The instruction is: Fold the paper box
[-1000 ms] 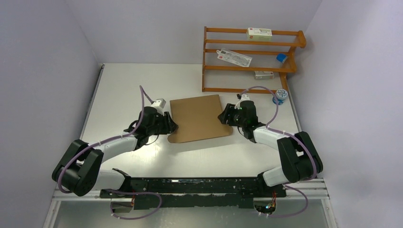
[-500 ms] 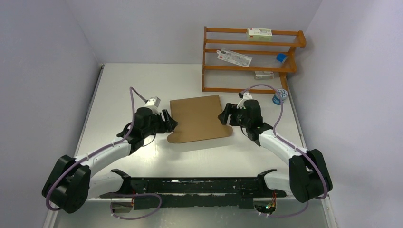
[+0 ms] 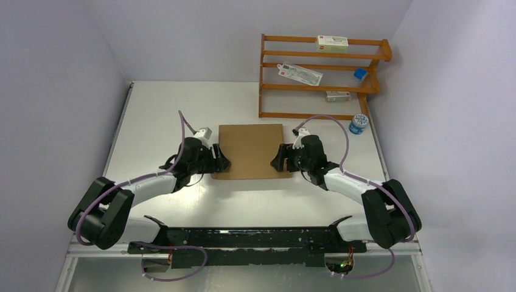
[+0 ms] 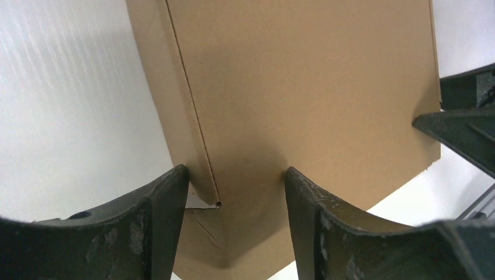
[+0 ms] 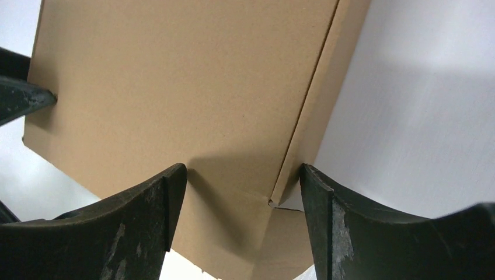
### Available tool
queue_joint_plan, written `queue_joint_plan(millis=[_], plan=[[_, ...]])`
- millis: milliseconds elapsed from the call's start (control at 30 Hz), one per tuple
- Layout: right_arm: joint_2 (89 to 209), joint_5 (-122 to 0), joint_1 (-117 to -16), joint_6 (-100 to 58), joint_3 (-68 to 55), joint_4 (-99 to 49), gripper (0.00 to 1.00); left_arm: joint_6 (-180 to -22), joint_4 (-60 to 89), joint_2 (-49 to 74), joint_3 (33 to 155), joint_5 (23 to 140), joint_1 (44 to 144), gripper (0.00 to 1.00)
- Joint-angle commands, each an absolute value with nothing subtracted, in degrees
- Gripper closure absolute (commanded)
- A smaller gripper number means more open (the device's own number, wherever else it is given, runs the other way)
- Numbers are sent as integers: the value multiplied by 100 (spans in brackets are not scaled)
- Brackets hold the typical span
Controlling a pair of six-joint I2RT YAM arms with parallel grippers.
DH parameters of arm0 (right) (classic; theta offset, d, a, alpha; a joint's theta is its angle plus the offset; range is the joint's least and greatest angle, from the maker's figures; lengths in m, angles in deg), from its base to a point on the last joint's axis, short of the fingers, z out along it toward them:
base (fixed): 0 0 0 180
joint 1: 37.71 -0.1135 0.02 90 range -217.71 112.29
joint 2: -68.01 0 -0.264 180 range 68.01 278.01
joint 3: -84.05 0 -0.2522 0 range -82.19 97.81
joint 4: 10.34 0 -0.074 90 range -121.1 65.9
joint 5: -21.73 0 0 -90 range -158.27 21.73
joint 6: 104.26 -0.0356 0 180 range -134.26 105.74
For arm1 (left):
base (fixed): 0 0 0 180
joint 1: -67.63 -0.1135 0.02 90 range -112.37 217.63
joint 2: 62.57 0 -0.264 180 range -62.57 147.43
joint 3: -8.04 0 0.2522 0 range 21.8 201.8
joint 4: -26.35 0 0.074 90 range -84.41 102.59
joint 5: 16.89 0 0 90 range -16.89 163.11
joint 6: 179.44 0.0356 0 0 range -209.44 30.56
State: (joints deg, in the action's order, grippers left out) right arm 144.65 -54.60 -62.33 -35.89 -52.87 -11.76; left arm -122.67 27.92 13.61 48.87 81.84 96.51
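Observation:
The paper box point(image 3: 251, 151) is a plain brown cardboard mailer lying flat and rectangular in the middle of the table. My left gripper point(image 3: 220, 163) sits at its near left corner and my right gripper point(image 3: 278, 162) at its near right corner. In the left wrist view the box point(image 4: 303, 87) fills the frame, and the left gripper point(image 4: 236, 175) stands open astride a corner where a side wall meets a slit front flap. In the right wrist view the right gripper point(image 5: 242, 172) is open the same way over the mirrored corner of the box point(image 5: 175, 81).
An orange wooden rack point(image 3: 322, 76) stands at the back right with white cartons and a small blue thing on its shelves. A small blue-lidded jar point(image 3: 358, 125) sits by the rack's right foot. Walls close in on both sides.
Both grippers opened wider and the right one moved in onto the box's near right corner. The rounded front flap still sticks out, but the box has turned to lie straight.

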Motion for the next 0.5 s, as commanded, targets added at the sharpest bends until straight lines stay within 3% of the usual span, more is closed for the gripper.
queue_joint_plan(millis=[0, 200, 467], plan=[[14234, -5349, -6545, -3590, -5343, -1164, 26, -12135, 3211, 1507, 5248, 8300, 9681, 35], [13597, -6680, -7186, -3346, -5123, -2160, 18, -11975, 2898, 1394, 5561, 7671, 9637, 33], [13304, -8131, -7838, -3063, -4552, -3098, 12, -12415, 2567, -188, 4897, 6375, 9580, 27]])
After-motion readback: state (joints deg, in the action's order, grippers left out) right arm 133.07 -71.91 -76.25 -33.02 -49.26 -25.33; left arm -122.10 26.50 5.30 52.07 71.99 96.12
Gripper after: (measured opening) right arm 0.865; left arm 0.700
